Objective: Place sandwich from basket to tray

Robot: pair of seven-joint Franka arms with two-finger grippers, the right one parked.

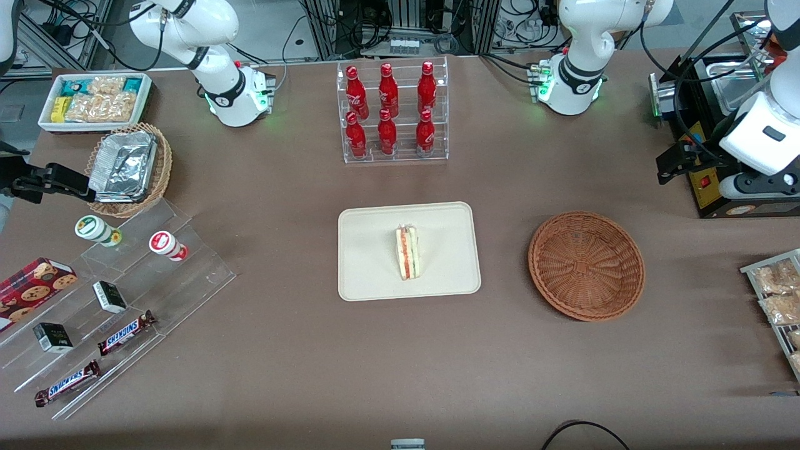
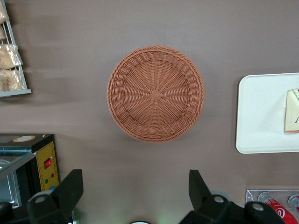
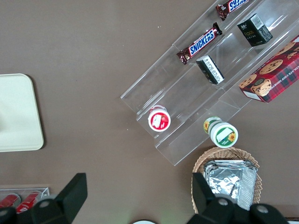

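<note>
The sandwich (image 1: pixel 407 252) lies on the cream tray (image 1: pixel 369 262) in the middle of the table, its red and green filling edge showing. Beside the tray, toward the working arm's end, stands the round reddish-brown basket (image 1: pixel 586 265) with nothing in it. My gripper (image 1: pixel 664 167) hangs high above the table, farther from the front camera than the basket, by the black appliance. Its fingers are open and hold nothing. The left wrist view looks down on the basket (image 2: pixel 155 93), the tray's end (image 2: pixel 261 116) and the sandwich (image 2: pixel 293 112), with the gripper (image 2: pixel 134 176) apart from all of them.
A clear rack of red bottles (image 1: pixel 394 112) stands farther back than the tray. A black appliance (image 1: pixel 706 187) and a wire rack of snack packets (image 1: pixel 778 300) sit at the working arm's end. An acrylic stepped stand (image 1: pixel 125 294), foil-filled tan basket (image 1: pixel 128 165) and white bin (image 1: pixel 94 100) occupy the parked arm's end.
</note>
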